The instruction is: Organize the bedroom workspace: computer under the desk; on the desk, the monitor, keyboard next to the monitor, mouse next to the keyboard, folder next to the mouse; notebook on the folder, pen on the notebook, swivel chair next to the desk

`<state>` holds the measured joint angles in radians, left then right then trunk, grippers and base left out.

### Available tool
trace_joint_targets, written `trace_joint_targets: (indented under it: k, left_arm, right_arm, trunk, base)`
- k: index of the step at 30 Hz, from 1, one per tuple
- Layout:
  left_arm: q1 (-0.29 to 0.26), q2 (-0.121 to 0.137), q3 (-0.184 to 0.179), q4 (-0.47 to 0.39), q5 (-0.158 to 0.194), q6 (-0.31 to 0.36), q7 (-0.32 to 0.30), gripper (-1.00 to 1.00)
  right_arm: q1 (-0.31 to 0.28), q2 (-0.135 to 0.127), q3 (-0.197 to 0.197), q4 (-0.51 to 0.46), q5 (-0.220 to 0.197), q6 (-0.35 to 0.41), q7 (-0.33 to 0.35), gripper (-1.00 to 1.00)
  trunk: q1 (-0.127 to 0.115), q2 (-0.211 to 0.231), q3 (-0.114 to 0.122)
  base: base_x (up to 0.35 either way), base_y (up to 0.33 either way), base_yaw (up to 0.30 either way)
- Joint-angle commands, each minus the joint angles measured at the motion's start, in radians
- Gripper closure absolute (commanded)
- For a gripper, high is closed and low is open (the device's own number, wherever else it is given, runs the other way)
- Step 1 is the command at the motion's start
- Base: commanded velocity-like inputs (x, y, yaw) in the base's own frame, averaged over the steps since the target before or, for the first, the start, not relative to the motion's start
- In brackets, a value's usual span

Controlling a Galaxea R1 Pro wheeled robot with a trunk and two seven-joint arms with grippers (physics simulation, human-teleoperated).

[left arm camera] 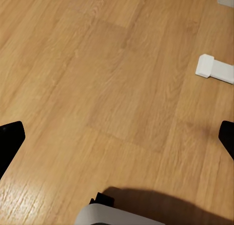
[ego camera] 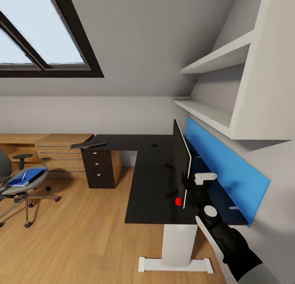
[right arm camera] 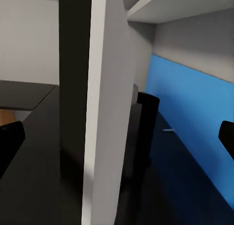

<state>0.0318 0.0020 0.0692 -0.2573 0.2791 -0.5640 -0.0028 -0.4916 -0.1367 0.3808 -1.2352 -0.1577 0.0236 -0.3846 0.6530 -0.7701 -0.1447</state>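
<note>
My right gripper (right arm camera: 117,137) gapes wide, fingers either side of the monitor (ego camera: 180,163) edge near the desk (ego camera: 149,181) back edge — left gripper (left arm camera: 117,142) open over floor (left arm camera: 97,79).

A black-framed skylight (ego camera: 41,42) is set in the sloping grey ceiling. Below it, a light wooden drawer cabinet (ego camera: 61,155) stands on the wood-plank floor (ego camera: 82,235). White wall shelves (ego camera: 221,87) hang well right of the skylight.
</note>
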Motion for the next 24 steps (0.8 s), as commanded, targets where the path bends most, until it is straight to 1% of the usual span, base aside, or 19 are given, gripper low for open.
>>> trace_joint_targets:
  k: [1,13,24]
  left_arm:
    - [0.0,0.0,0.004,-0.002,-0.003,0.0,0.0,-1.0]
    - [0.0,0.0,0.004,-0.002,-0.003,-0.002,0.0,-1.0]
    - [0.0,0.0,0.004,-0.002,-0.003,-0.029,0.0,-1.0]
  right_arm:
    - [-0.001,-0.001,0.004,-0.001,-0.006,0.003,-0.008,-1.0]
    - [-0.002,-0.001,0.004,-0.001,-0.006,0.003,-0.008,-1.0]
    - [-0.001,-0.001,0.004,-0.001,-0.006,0.003,-0.008,-1.0]
  trunk:
    - [0.0,-0.001,-0.001]
    - [0.0,-0.001,0.006]
    - [0.0,-0.001,0.012]
  base:
    - [0.0,0.0,0.0]
    - [0.0,0.0,0.0]
    - [0.0,0.0,0.0]
